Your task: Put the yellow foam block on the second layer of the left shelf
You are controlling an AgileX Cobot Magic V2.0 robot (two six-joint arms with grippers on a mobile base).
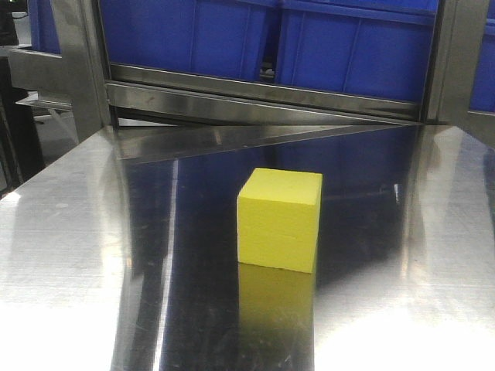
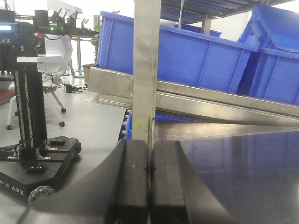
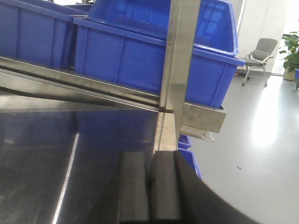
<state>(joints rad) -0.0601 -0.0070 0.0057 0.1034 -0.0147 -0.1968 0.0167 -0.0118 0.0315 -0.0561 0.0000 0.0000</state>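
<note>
The bright yellow matte foam block (image 1: 280, 220) stands alone near the middle of the shiny steel table (image 1: 69, 255), with the blue plastic bins (image 1: 348, 46) on the far side, while the black left gripper (image 2: 150, 163) and the black right gripper (image 3: 149, 172) each have their fingers pressed together, holding nothing.

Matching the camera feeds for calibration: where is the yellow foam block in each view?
Exterior front: yellow foam block sits just below picture centre on the steel table.
Left wrist: not in it; left claw shut, empty.
Right wrist: not in it; right claw shut, empty.
Shared landmark: the blue bins on the shelf behind the table.
</note>
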